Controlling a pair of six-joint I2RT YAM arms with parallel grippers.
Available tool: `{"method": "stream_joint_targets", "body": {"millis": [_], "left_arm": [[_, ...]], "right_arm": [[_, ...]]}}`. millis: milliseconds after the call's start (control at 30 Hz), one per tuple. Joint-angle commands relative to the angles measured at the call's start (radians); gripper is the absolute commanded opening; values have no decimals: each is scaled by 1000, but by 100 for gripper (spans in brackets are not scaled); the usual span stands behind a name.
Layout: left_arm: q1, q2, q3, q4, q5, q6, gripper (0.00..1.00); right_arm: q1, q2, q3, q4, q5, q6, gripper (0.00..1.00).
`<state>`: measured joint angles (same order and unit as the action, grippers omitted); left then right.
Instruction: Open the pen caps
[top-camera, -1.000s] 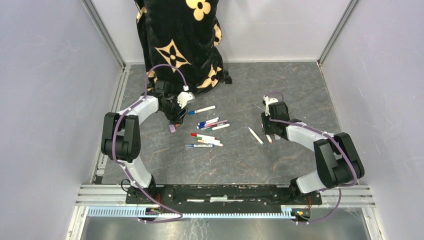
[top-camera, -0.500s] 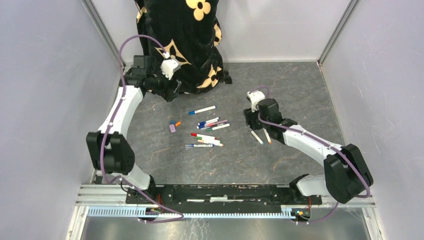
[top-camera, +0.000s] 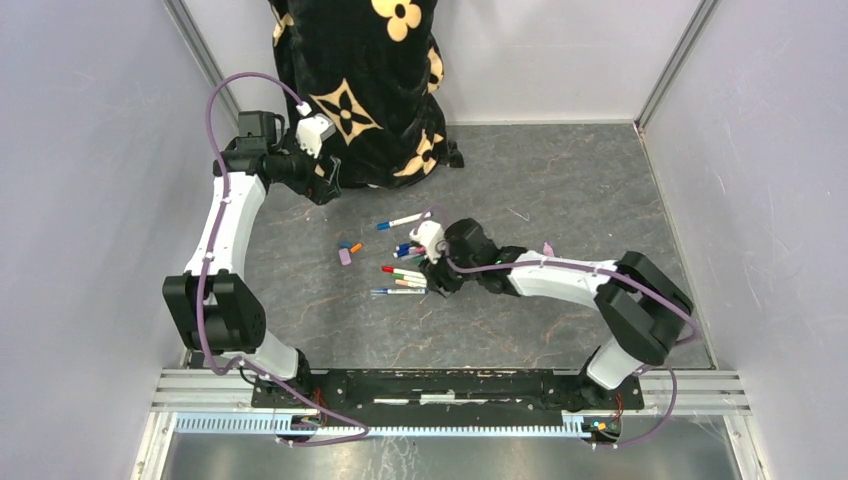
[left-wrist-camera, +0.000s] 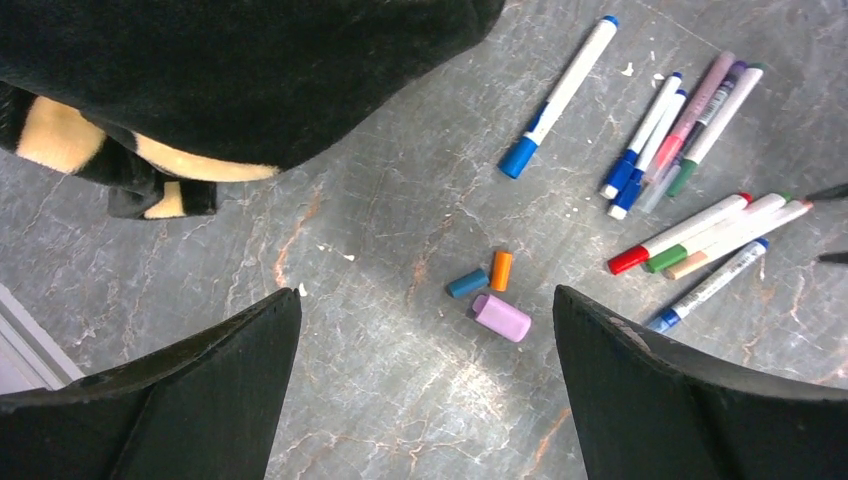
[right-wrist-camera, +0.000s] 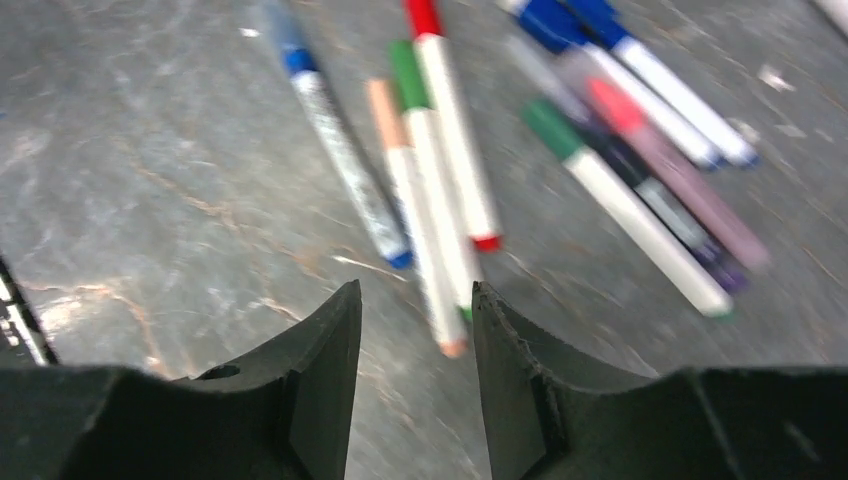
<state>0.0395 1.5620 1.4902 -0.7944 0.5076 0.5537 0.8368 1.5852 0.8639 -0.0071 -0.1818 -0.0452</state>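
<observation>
Several pens with white barrels and coloured ends lie in a loose cluster mid-table, also in the left wrist view and the right wrist view. Three loose pen caps lie left of them: a blue cap, an orange cap and a larger pink-purple cap, seen together from above. My left gripper is wide open and empty, high up near the blanket. My right gripper hovers low at the near edge of the cluster, its jaws a narrow gap apart with nothing between them.
A black blanket with yellow flowers hangs at the back beside the left gripper. A small pink bit lies behind the right forearm. Grey walls close in both sides, with metal rails along the left.
My left gripper has risen and pulled back-left from the caps to the blanket. My right arm has swung left across the table to the pen cluster, covering where two pens lay.
</observation>
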Motion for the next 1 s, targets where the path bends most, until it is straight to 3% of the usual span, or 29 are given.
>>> {"method": "stream_joint_targets", "body": {"millis": [0, 233, 367, 567, 967], "left_arm": [[4, -64, 1, -45, 60, -33, 100], [60, -67, 13, -118, 222, -38, 100], [76, -52, 18, -160, 227, -1, 100], [76, -53, -10, -180, 224, 47, 97], [75, -51, -4, -203, 253, 69, 95]], "right_arm": [[75, 80, 106, 55, -51, -42, 48], [119, 215, 248, 20, -82, -74, 44], [117, 246, 277, 10, -42, -78, 41], [76, 216, 205, 12, -1, -69, 30], [35, 206, 116, 32, -9, -74, 23]]}}
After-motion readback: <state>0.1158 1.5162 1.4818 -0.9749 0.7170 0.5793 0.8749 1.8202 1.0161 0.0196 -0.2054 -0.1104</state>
